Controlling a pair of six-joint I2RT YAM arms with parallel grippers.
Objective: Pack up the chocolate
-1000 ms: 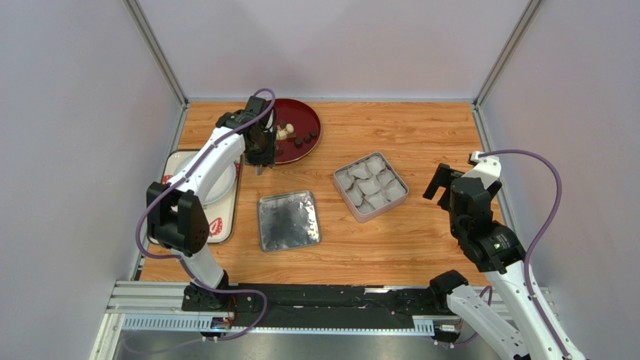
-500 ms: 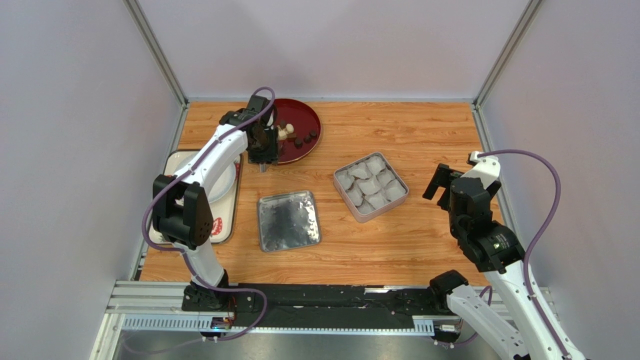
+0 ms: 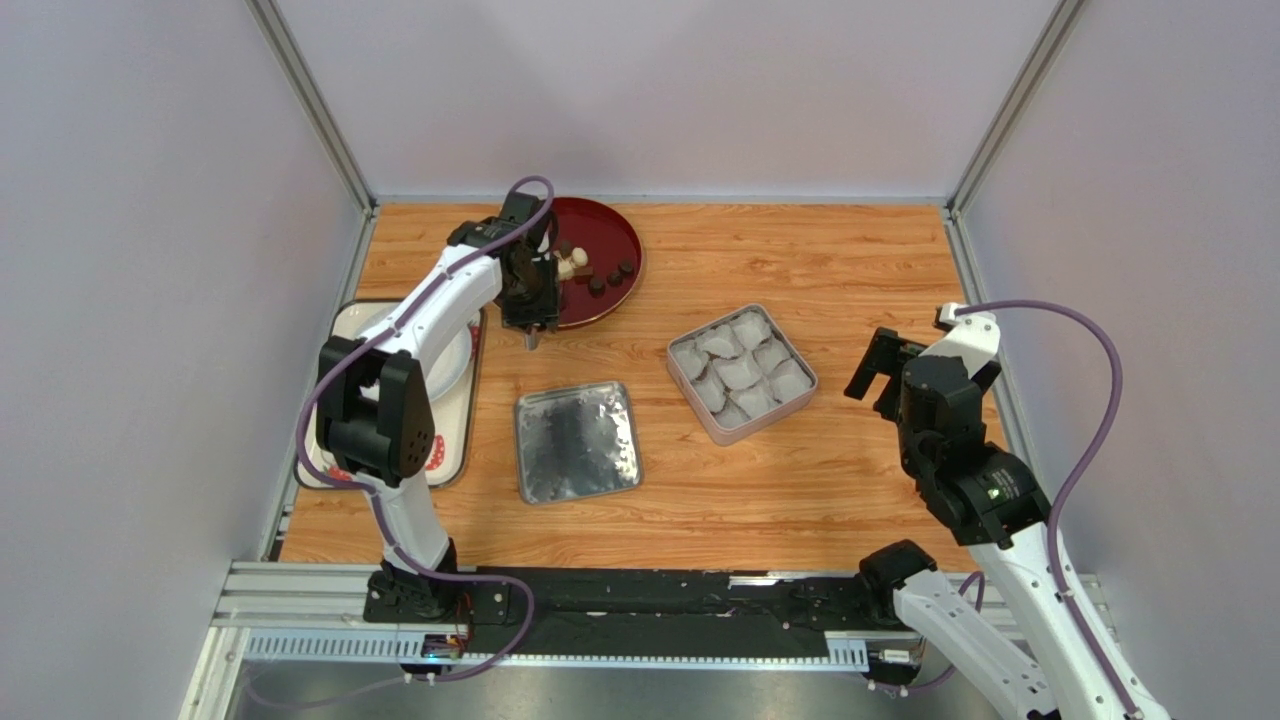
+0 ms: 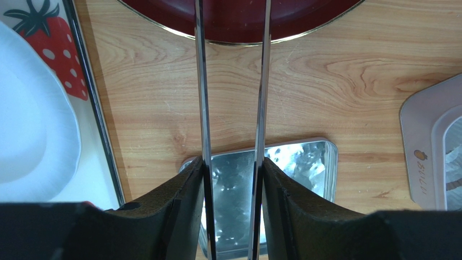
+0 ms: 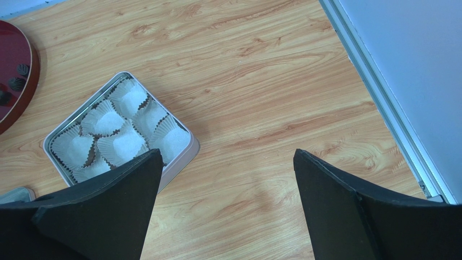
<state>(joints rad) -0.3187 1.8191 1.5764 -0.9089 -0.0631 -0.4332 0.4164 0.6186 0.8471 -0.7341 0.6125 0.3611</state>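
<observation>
Hovering left gripper (image 4: 232, 11), prongs part open, empty, has edged onto red plate (image 3: 609, 240) rim | chocolate (image 3: 604, 276) just beyond tips | right gripper (image 5: 228, 184) unmoved, wide open, empty

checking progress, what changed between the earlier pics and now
The left arm's elbow swung in toward the table's middle; its left gripper barely shifted, hanging at the red plate's near rim with nothing visibly between the tongs. The right gripper stayed open; the chocolate, tin and lid stayed put.
</observation>
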